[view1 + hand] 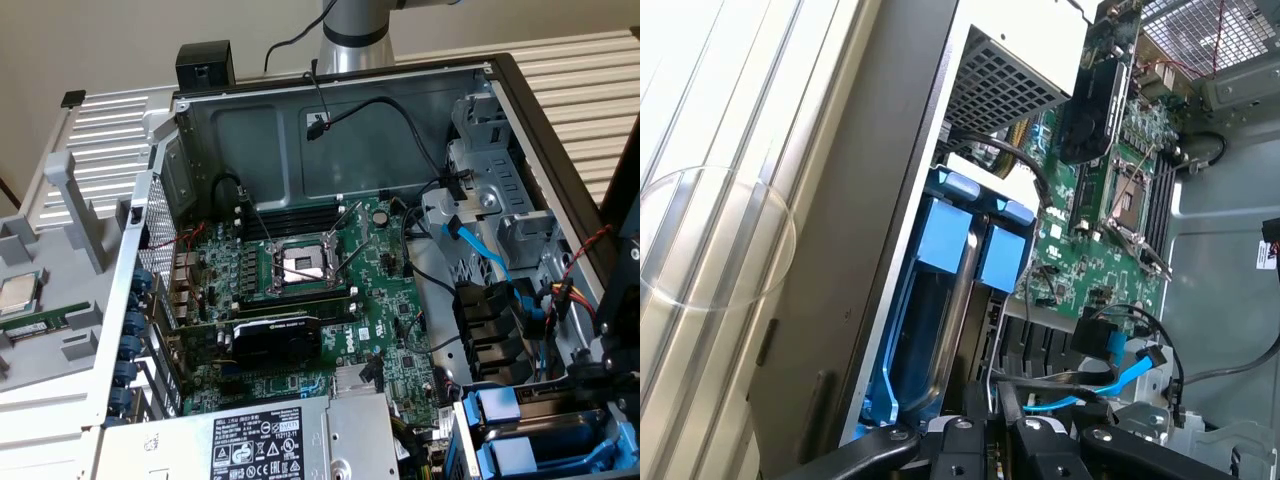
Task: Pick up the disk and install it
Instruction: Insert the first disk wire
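Starting at the exterior view's left: noted a pale grey ribbed moulded tray (110, 140) carrying a small square silver CPU chip (18, 293) and a green memory stick (38, 324), both well apart from the drive bay. Next, found the open dark metal computer case (300, 125), its perforated side wall (150, 215) and upright back panel bounding a green motherboard (390, 290). Open room above the board, narrowed by a hanging black cable (316, 95) and a black graphics card (275, 338). Further right, seen a blue flat data cable (478, 248) crossing beside the bay. In the lower right corner, located two blue-fronted carriers side by side. Taken as the disk (515, 462) the one nearer the case's outer wall, lying in the bay with its blue side rail exposed, just beside the other blue carrier (495, 405). Observed the black gripper (990, 440) close by that rail's end, hemmed between case wall and cables. Jaw state not to be told. Beyond, a cream slatted surface (590, 90) and plain beige wall (100, 40).
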Motion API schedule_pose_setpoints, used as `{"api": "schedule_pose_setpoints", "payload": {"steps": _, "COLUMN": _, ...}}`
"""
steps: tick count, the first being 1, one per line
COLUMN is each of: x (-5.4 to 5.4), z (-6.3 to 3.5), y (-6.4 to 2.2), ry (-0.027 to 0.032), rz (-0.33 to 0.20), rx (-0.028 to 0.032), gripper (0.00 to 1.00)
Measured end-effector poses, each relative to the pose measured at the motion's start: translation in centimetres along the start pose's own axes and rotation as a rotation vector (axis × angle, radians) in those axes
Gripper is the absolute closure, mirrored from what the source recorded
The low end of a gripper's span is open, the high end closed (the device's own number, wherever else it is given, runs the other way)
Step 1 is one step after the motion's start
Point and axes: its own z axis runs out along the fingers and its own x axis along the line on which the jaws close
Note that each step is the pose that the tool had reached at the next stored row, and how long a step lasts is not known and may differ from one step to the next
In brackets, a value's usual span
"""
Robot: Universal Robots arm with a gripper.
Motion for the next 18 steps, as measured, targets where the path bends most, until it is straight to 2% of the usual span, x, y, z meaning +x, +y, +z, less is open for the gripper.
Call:
{"api": "schedule_pose_setpoints", "payload": {"steps": 6, "x": -0.5, "z": -0.65, "y": 0.12, "ry": 0.0008, "rz": -0.001, "rx": 0.0010, "gripper": 0.83}}
{"api": "schedule_pose_setpoints", "payload": {"steps": 10, "x": -0.9, "z": -1.11, "y": 0.20, "ry": 0.0047, "rz": -0.001, "rx": 0.0026, "gripper": 0.83}}
{"api": "schedule_pose_setpoints", "payload": {"steps": 11, "x": -1.0, "z": -1.13, "y": 0.22, "ry": 0.0075, "rz": -0.001, "rx": 0.0024, "gripper": 0.83}}
{"api": "schedule_pose_setpoints", "payload": {"steps": 13, "x": -1.2, "z": -1.11, "y": 0.23, "ry": 0.0171, "rz": 0.000, "rx": 0.0008, "gripper": 0.83}}
{"api": "schedule_pose_setpoints", "payload": {"steps": 18, "x": -1.8, "z": -0.96, "y": 0.32, "ry": 0.0471, "rz": 0.003, "rx": -0.0007, "gripper": 0.83}}
